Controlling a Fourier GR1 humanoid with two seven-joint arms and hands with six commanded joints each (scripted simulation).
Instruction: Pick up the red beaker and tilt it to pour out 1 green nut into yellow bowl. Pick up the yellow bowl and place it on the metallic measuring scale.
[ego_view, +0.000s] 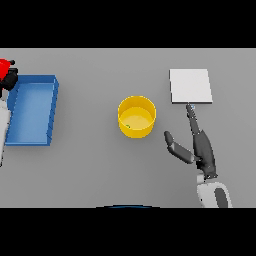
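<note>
A plain grey desk (95, 170) carries the yellow bowl (136, 116) at its middle, a small green speck in it, so the pour looks done and the bowl's move is the step in hand. The right robot hand (200, 145), fingers straight and thumb spread wide, lies right of the bowl, in front of the metallic measuring scale (190, 85); next it must close round the bowl. At far left the left robot hand (10, 79) grips the red beaker (5, 65) beside a blue tray (33, 110), well clear of the path.

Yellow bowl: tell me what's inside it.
A small green speck, apparently the nut, lies on the floor of the bowl. The near wall hides the floor's front edge.
</note>
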